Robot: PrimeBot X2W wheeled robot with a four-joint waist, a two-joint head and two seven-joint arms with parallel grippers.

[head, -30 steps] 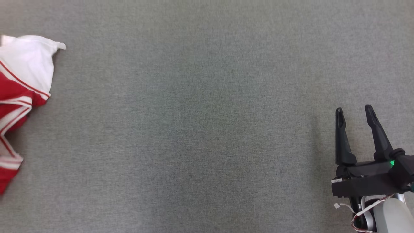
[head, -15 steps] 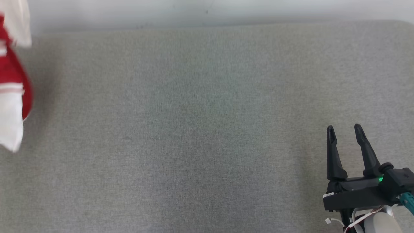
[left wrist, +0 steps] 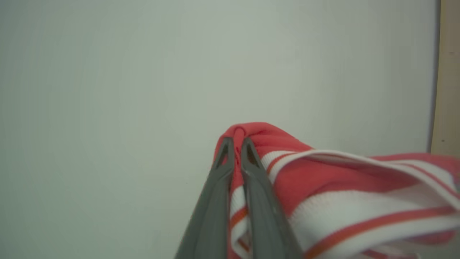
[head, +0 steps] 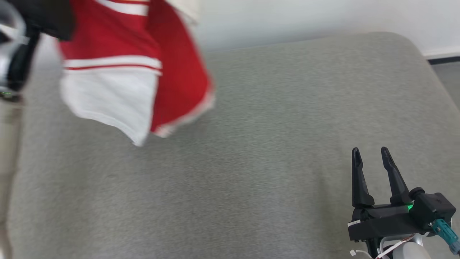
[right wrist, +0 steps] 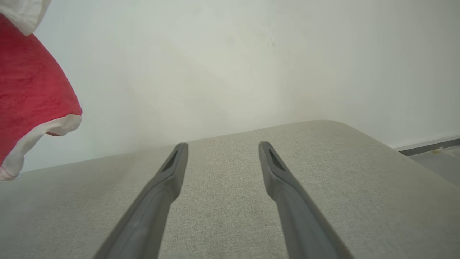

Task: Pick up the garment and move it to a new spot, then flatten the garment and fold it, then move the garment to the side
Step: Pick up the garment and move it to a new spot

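Note:
The garment is red with white bands and thin red stripes. It hangs in the air over the grey surface's far left part, blurred by motion. In the left wrist view my left gripper is shut on a red fold of the garment, which drapes off to the right of the fingers. In the head view the left arm's dark wrist sits at the top left corner. My right gripper stands open above the near right of the surface, nothing between its fingers. The right wrist view shows the right gripper and the garment's hem hanging at far left.
A grey fabric-covered surface with a rounded far right corner spreads under both arms. A pale wall rises right behind its far edge. A dark baseboard and floor show beyond the right edge.
The head camera has tilted up, bringing the far edge and wall into view. The garment has been lifted off the surface and swung rightward into the upper left. The right gripper stays open.

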